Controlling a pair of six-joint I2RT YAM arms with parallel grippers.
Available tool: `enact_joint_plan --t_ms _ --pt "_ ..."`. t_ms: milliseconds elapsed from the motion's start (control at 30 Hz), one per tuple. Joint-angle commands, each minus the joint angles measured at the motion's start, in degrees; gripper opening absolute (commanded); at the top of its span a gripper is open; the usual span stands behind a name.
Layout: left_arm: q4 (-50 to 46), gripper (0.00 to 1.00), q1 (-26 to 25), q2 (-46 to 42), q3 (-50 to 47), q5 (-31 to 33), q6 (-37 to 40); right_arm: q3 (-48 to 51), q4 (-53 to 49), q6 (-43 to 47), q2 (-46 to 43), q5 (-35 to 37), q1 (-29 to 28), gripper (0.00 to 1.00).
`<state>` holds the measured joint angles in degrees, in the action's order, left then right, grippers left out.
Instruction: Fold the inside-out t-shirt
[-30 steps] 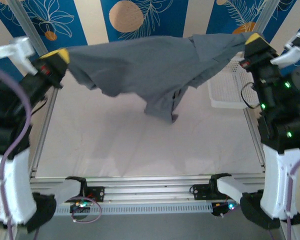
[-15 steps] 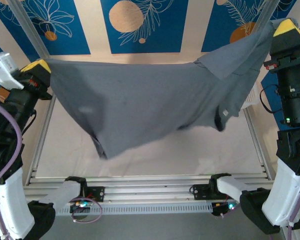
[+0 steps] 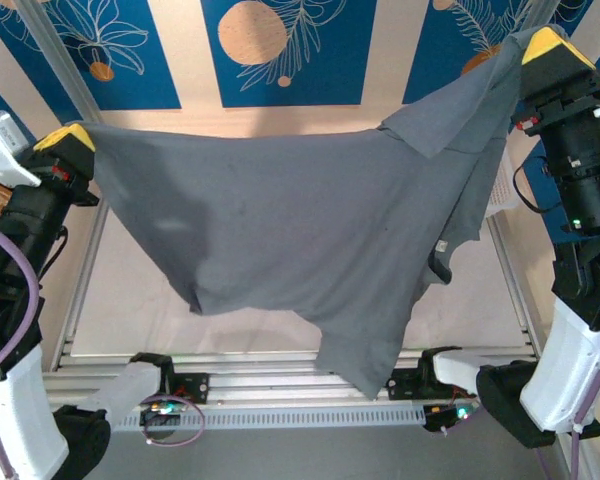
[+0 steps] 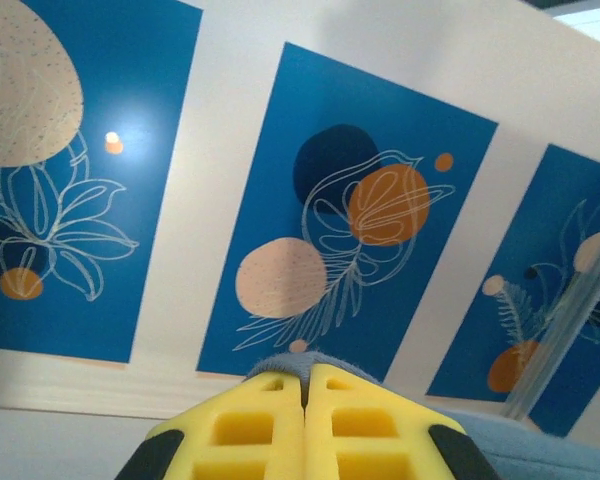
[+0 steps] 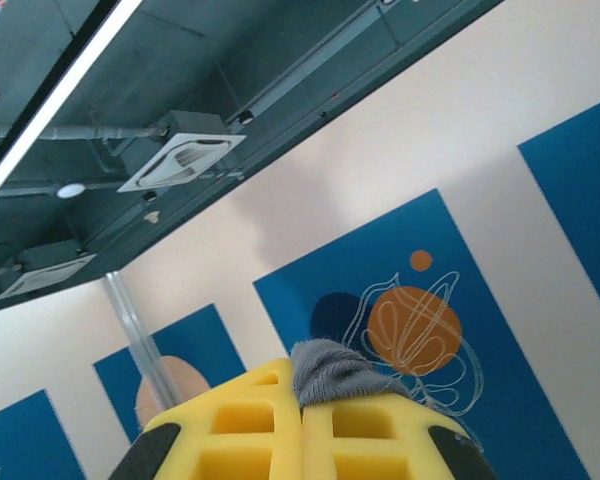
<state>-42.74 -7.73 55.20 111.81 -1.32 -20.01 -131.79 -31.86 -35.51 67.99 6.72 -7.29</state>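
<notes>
My left gripper [image 3: 66, 138] is clamped shut on one end of the t-shirt [image 3: 280, 220]. My right gripper [image 3: 546, 46], held higher, is pinched tight on the other end. The shirt hangs stretched between them above the table [image 3: 130, 300], and its lowest flap droops across the near rail; whether it touches there I cannot tell. It hides much of the table and nearly all of the white basket [image 3: 498, 200] on the right. From my wrists a tuft of grey cloth peeks between the closed yellow fingers [image 5: 250, 420]; which part of the shirt each holds is unclear
</notes>
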Motion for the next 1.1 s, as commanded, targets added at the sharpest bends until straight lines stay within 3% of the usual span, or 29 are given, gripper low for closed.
enact_joint_plan --t_ms 0,300,533,633,733,833,933,1067 --pt "3.15 0.00 -0.01 -2.75 1.28 -3.25 -2.62 -1.69 1.18 -2.05 -3.06 -3.24 0.32 0.00" --pt "6.99 0.00 0.00 -4.99 -0.41 -3.96 -3.08 2.79 4.29 0.18 -6.31 -0.83 0.70 0.00" --pt "10.67 0.00 -0.01 8.10 -2.00 -1.09 0.91 3.19 5.92 5.70 7.06 0.91 0.70 0.00" --pt "14.52 0.00 0.12 15.09 -0.80 -0.55 2.61 -4.18 4.71 8.89 17.42 -0.10 0.69 0.00" --pt "20.24 0.00 0.21 20.77 0.37 -1.04 4.07 -20.02 0.07 10.86 30.84 -0.24 1.03 0.00" --pt "20.79 0.00 1.40 27.61 7.27 -1.81 5.28 -30.92 0.83 5.56 38.58 -2.57 2.19 0.00" --pt "19.41 0.00 3.81 32.58 15.36 -4.71 4.81 -37.72 5.54 3.43 41.60 -6.98 2.23 0.00" --pt "18.64 0.00 5.84 33.64 22.11 -7.33 5.03 -37.98 10.11 -2.07 38.61 -9.80 3.63 0.00"
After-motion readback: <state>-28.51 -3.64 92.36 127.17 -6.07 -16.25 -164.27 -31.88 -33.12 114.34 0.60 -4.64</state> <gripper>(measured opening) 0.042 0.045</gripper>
